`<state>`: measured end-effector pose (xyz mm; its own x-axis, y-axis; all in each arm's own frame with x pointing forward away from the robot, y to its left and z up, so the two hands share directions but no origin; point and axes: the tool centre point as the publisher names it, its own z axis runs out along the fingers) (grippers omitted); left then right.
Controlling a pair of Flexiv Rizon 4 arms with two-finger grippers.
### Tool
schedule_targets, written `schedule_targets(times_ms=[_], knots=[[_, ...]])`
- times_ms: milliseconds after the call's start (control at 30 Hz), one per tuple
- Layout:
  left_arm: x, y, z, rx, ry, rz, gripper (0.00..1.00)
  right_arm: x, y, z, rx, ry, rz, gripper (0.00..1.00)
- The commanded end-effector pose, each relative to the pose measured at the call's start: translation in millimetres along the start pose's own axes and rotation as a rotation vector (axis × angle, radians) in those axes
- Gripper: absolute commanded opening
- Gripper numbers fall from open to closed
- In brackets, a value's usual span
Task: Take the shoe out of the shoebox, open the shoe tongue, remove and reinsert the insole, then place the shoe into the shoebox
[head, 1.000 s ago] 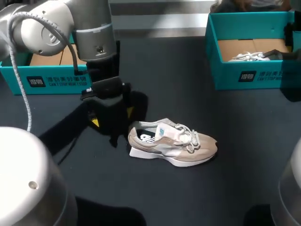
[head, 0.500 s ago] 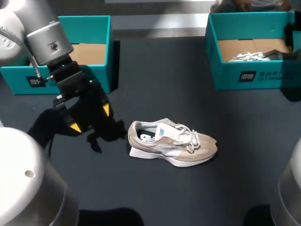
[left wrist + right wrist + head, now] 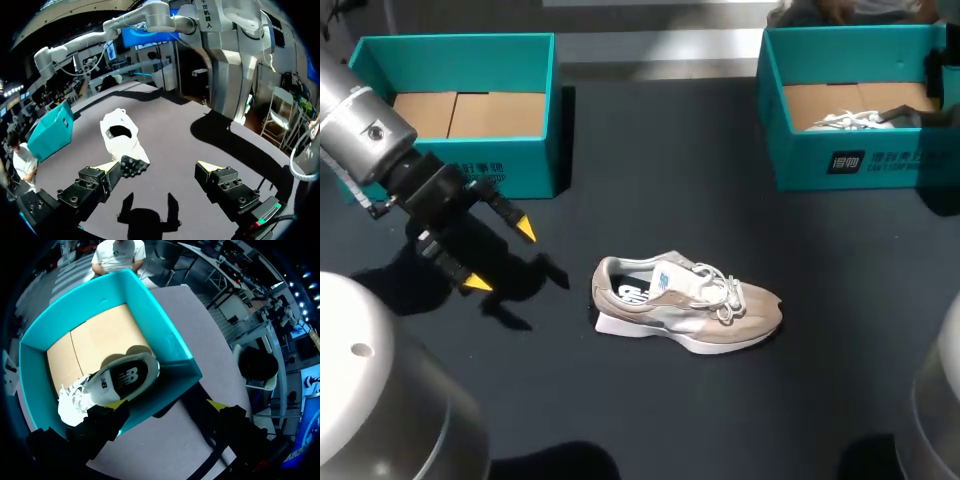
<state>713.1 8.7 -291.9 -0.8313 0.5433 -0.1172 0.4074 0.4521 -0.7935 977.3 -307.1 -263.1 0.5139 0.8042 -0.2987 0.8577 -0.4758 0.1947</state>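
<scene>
A beige and white sneaker [image 3: 690,305] lies on its sole in the middle of the dark table, with its toe pointing right. My left gripper [image 3: 500,257] hangs open to the left of the shoe's heel and holds nothing. In the left wrist view the sneaker [image 3: 120,135] is ahead of the open left gripper [image 3: 160,170], clear of both fingers. My right gripper [image 3: 167,407] stands open over the near wall of the right teal shoebox [image 3: 165,340]. A second sneaker [image 3: 112,382] lies in that box.
An empty teal shoebox [image 3: 460,170] with a cardboard floor stands at the back left. The right teal shoebox [image 3: 820,160], at the back right, holds the second sneaker [image 3: 850,120]. Dark table surface surrounds the shoe.
My left arm has swung left and away from the shoe's heel, with its gripper staying open. The shoe and the right arm have not moved.
</scene>
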Motion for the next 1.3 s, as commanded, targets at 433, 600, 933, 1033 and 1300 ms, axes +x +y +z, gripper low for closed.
schedule_targets(times_ms=[433, 600, 933, 1033, 1300], knots=[[26.8, 40.9, -7.9, 0.303, -0.656, -0.402, 1.00, -0.2, 0.0, 0.3, -0.001, 0.001, 0.000, 1.00], [28.5, 57.4, -1.0, 0.335, -0.681, -0.466, 1.00, -0.2, 0.0, 0.3, -0.001, 0.001, 0.000, 1.00], [23.1, 82.6, 25.8, 0.333, -0.645, -0.435, 1.00, -0.2, 0.0, 0.3, -0.001, 0.001, 0.000, 1.00], [20.2, 84.1, 29.3, 0.318, -0.604, -0.392, 1.00, -0.2, 0.0, 0.3, -0.001, 0.001, 0.000, 1.00], [12.6, 89.3, 36.3, 0.302, -0.505, -0.295, 1.00, -0.2, 0.0, 0.3, -0.001, 0.001, 0.000, 1.00]])
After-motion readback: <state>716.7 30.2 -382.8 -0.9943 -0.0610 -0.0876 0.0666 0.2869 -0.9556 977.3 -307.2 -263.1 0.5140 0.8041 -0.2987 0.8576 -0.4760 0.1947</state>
